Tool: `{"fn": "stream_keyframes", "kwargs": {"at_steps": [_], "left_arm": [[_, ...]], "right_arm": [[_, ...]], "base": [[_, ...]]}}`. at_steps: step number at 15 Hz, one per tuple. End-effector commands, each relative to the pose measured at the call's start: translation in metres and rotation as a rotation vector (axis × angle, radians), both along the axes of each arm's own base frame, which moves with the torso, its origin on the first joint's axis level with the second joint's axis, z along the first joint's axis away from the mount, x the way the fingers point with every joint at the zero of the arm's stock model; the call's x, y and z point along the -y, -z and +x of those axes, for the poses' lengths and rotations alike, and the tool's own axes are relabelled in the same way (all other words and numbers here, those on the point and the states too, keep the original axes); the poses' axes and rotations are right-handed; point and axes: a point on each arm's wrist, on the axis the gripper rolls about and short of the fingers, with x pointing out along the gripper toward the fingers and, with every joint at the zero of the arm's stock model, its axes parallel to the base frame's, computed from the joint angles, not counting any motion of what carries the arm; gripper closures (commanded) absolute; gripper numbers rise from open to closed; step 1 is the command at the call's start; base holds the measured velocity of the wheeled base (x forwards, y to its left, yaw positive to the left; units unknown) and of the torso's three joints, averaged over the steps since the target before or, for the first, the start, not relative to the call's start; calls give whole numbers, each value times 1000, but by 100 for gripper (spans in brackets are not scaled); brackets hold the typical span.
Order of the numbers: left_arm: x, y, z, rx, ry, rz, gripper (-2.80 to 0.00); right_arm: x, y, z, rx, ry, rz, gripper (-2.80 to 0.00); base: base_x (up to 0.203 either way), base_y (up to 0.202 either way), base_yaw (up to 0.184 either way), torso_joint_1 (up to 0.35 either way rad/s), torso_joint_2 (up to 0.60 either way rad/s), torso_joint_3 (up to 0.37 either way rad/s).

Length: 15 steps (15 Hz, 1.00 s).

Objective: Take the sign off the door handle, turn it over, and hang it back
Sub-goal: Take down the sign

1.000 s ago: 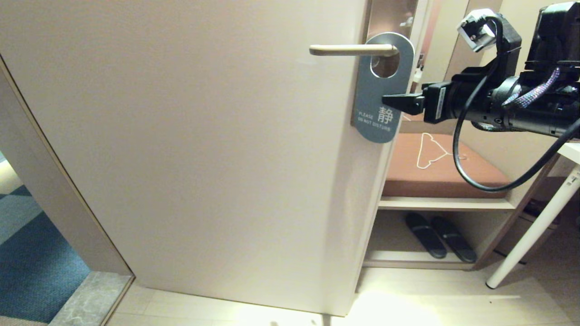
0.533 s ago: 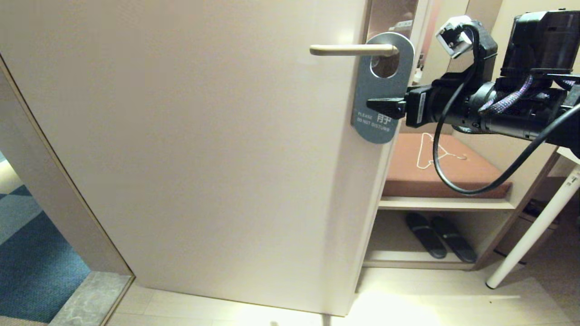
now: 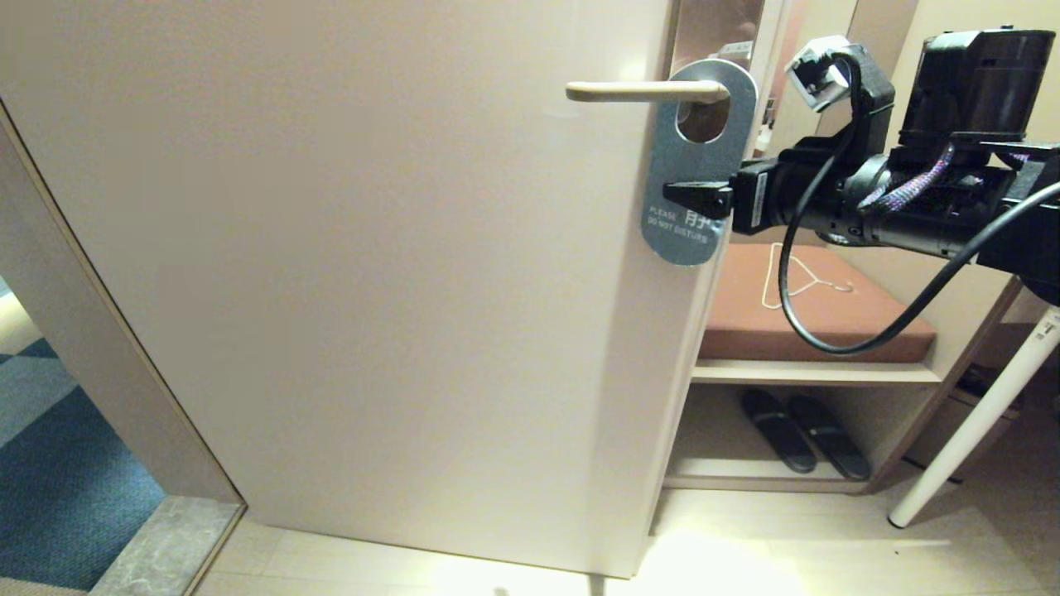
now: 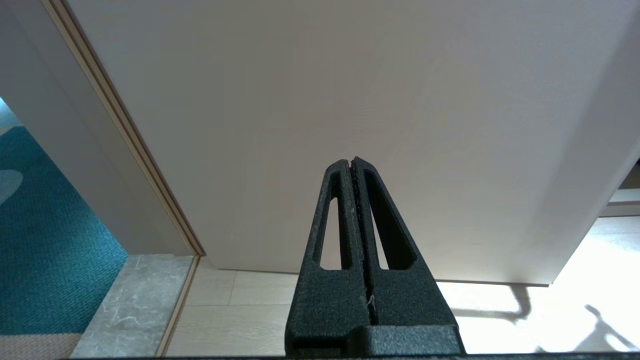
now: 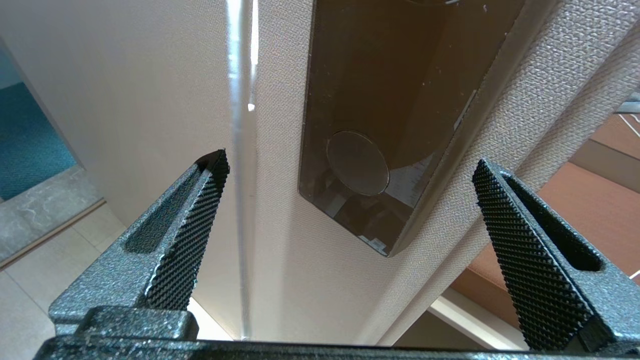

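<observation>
The grey-blue sign [image 3: 689, 157] hangs by its oval hole on the beige door handle [image 3: 638, 91], its "PLEASE DO NOT DISTURB" side facing me. My right gripper [image 3: 675, 194] reaches in from the right, level with the sign's lower half, with one black finger in front of the printed face. In the right wrist view this gripper [image 5: 350, 160] is open wide. A thin pale strip, which looks like the sign's edge [image 5: 243, 150], and the door's edge with its dark latch plate [image 5: 380, 150] lie between the fingers. My left gripper [image 4: 352, 161] is shut and empty, low before the door.
The door [image 3: 373, 290] fills the left and middle. To its right are a shelf with a brown cushion [image 3: 861, 319], a white wire hanger [image 3: 787, 277] and dark slippers [image 3: 803, 443]. A white table leg [image 3: 977, 422] slants at the far right. Blue carpet [image 3: 50, 480] lies at the left.
My right gripper has moved left, from the sign's right edge to across its lower half. The sign's lower end has shifted slightly. The handle has not moved.
</observation>
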Motion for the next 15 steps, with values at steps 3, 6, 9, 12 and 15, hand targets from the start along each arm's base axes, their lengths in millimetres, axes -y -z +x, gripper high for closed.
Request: {"fn": "stream_keyframes", "kwargs": {"at_steps": [3, 6, 9, 12, 15], "left_arm": [[0, 0, 0, -1, 0, 0, 0], [0, 0, 0, -1, -1, 0, 0], [0, 0, 0, -1, -2, 0, 0], [0, 0, 0, -1, -1, 0, 0], [0, 0, 0, -1, 0, 0, 0]], "right_arm": [[0, 0, 0, 1, -2, 0, -280], [0, -3, 0, 16, -2, 5, -280], [-1, -4, 2, 40, -2, 14, -280], [-1, -4, 2, 41, -2, 16, -280], [-1, -4, 2, 42, -3, 16, -280]], "base": [[0, 0, 0, 0, 0, 0], [0, 0, 0, 0, 0, 0], [0, 0, 0, 0, 0, 0], [0, 0, 0, 0, 0, 0], [0, 0, 0, 0, 0, 0]]}}
